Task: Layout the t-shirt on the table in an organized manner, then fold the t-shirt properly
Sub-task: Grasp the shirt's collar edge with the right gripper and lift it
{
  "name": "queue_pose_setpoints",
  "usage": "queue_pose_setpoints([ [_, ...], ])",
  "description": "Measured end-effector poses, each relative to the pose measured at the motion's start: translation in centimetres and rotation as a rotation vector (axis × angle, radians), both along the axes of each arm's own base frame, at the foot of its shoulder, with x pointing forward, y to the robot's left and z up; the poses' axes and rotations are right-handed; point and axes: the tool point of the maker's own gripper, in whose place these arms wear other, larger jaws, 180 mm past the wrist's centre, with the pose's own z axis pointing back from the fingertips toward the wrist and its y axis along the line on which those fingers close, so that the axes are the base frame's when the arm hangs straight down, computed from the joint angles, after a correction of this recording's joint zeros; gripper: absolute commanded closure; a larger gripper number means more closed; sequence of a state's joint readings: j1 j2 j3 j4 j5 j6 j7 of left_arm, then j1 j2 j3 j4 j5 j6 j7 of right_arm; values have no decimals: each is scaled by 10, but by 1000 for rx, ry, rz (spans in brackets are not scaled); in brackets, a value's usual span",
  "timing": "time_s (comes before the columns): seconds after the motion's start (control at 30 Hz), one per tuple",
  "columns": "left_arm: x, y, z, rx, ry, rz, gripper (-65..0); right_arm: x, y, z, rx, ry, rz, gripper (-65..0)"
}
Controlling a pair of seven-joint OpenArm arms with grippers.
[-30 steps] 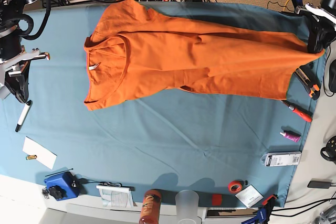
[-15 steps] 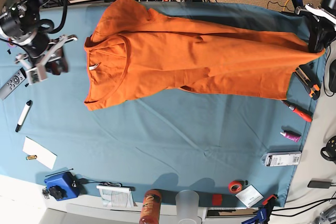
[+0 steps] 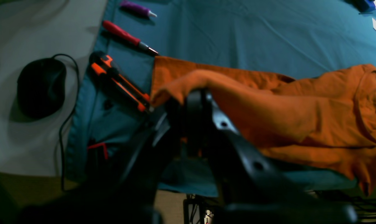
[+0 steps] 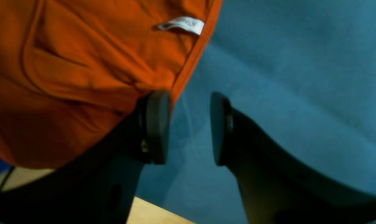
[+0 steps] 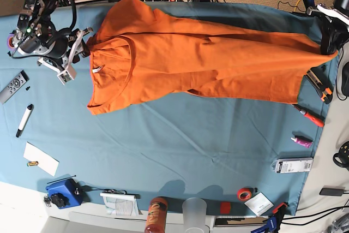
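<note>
The orange t-shirt (image 5: 207, 64) lies spread across the top half of the blue desk (image 5: 163, 151). At the far right, the left fingers (image 5: 329, 45) are pinching its hem. At the upper left, the right fingers (image 5: 76, 53) stand spread apart beside the collar, holding nothing.

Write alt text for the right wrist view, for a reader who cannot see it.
The right gripper hovers open over the table, one of its jaws at the ribbed neckline edge of the t-shirt. The orange cloth fills the upper left, with a white label inside the collar.
</note>
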State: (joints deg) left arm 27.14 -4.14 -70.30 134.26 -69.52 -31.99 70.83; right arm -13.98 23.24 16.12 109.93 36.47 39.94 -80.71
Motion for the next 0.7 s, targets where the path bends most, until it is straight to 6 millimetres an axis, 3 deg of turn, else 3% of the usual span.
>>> queue_pose_setpoints([
  [0.3,0,0,0,0,0,0,0,-17,38,-29,-39,106,184,-213],
  [0.43,0,0,0,0,0,0,0,-17,41,-31,-43,109,180,-3],
  [0.6,0,0,0,0,0,0,0,-11,38,-29,-57,74,175,0],
  [0.7,0,0,0,0,0,0,0,-7,51,-22,9,36,180,0],
])
